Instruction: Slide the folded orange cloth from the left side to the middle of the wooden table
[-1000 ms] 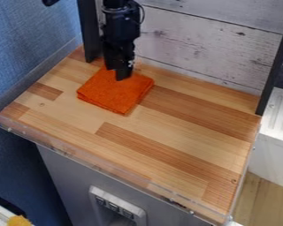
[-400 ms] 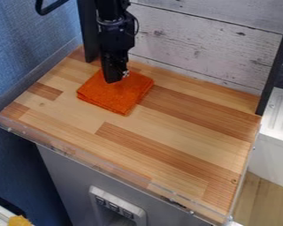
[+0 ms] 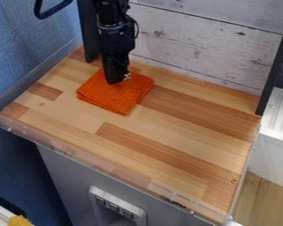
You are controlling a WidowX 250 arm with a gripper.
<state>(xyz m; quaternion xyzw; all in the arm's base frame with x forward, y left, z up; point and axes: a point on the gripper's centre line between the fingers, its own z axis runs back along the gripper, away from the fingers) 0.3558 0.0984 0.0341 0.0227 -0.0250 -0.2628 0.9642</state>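
The black gripper (image 3: 115, 80) hangs down from the upper left, with its tip at the upper middle of an orange folded cloth (image 3: 117, 98). The cloth lies flat in a rough square on the wooden counter (image 3: 167, 132), near the counter's back left. Whether the tip touches the cloth or stays just above it, I cannot tell. The arm hides part of the cloth's back edge.
Behind the counter stands a whitish wood-plank wall (image 3: 197, 48), with a black post (image 3: 88, 33) at its left and another at its right. A clear low rim (image 3: 97, 167) runs along the front edge. A white ribbed surface (image 3: 280, 112) is at the right.
The gripper has shifted a little to the left over the cloth, and its two parts look closer together than a second ago. The cloth has not visibly moved.
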